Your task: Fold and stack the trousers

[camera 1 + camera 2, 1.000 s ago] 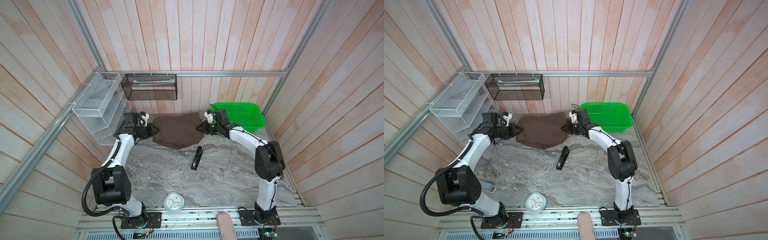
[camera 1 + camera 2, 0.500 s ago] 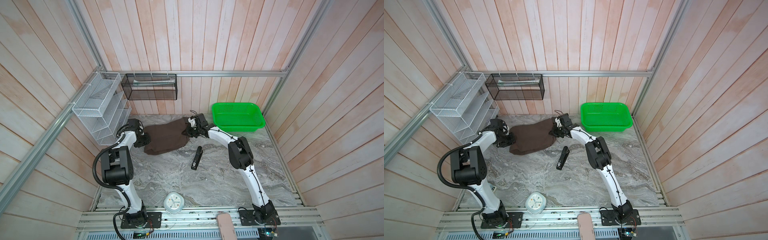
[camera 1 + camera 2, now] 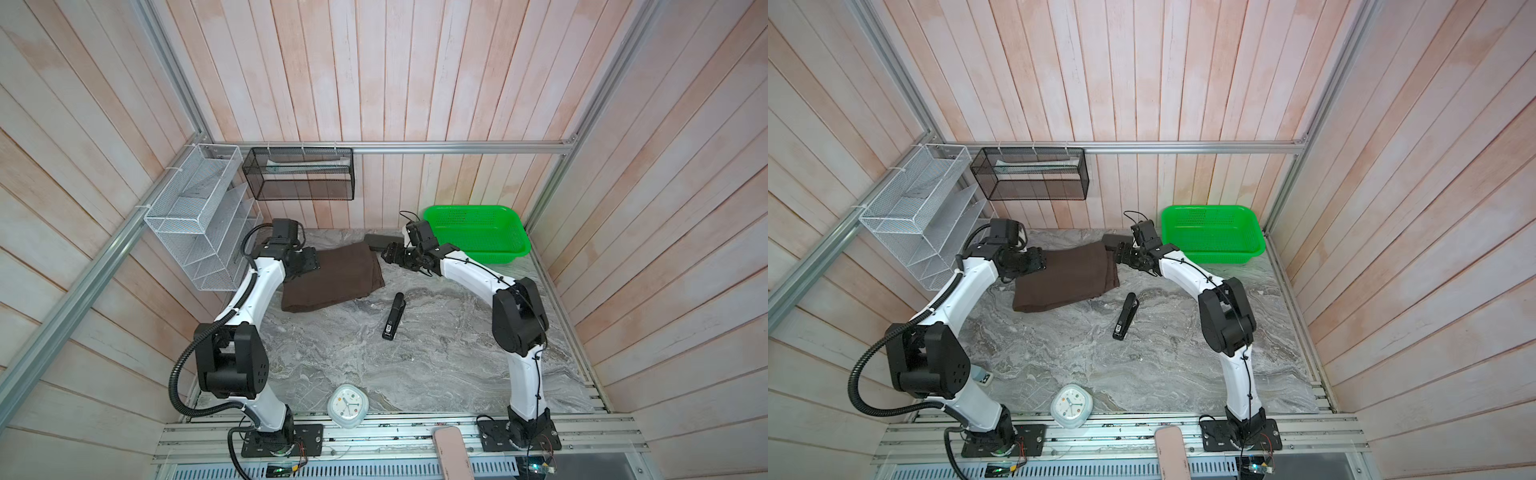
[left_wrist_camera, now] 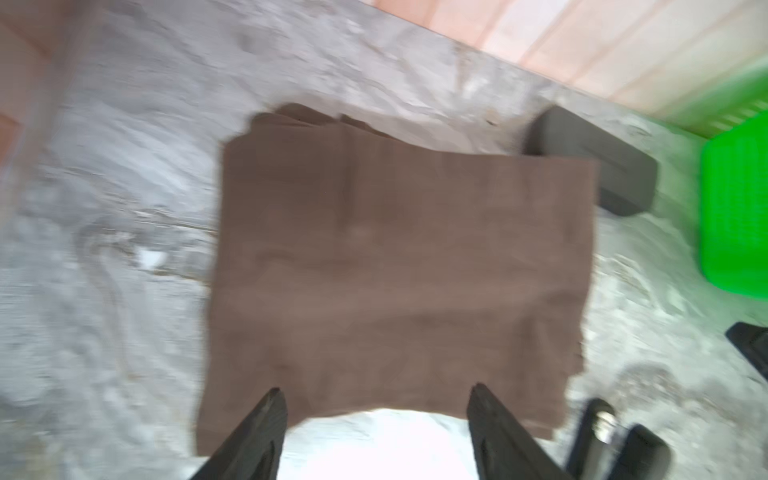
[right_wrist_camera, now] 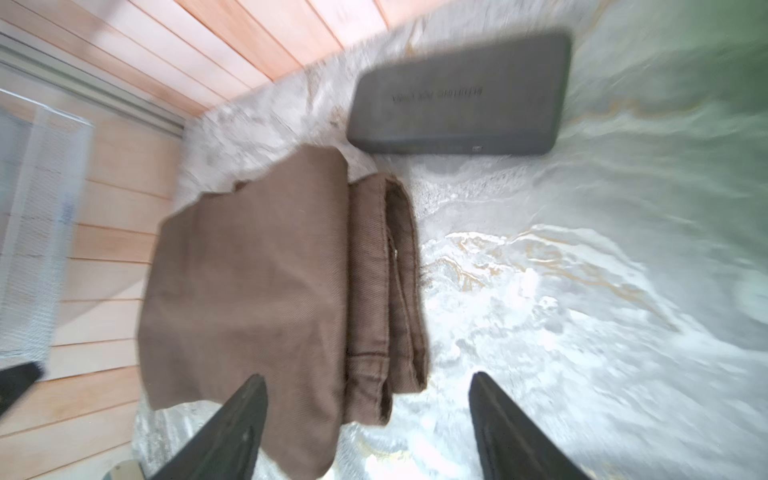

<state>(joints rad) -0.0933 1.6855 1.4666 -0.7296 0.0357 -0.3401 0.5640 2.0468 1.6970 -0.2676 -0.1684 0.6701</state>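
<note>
Left tool [image 4: 376, 399]: jaws spread wide, nothing clamped. It hovers over the left edge of the trousers [image 4: 395, 270], a pair in soft dark chocolate-brown cloth; that view is blurred.

Right tool [image 5: 368, 382]: jaws likewise parted and empty, just beside the right edge of the trousers [image 5: 249, 291], where stacked fold layers and a seam show.

In both top views the left tool [image 3: 309, 264] [image 3: 1034, 264] and the right tool [image 3: 390, 255] [image 3: 1123, 259] face each other across the garment.

The trousers [image 3: 332, 276] [image 3: 1065, 278] lie folded into a compact rectangular bundle at the back left of the grey marbled bench [image 3: 415, 365].

A small dark grey rectangular case [image 5: 457, 95] [image 3: 378, 241] lies flat just beside the bundle's far right corner; contact cannot be told.

A bright green perforated plastic basket [image 3: 473, 232] [image 3: 1212, 235] stands in the back right corner, well apart from the bundle.

A black stapler [image 3: 394, 316] [image 3: 1125, 316] lies on the bench near the bundle's front right corner, not touching it.

A white round-faced alarm clock [image 3: 348, 405] sits at the bench's front edge.
</note>
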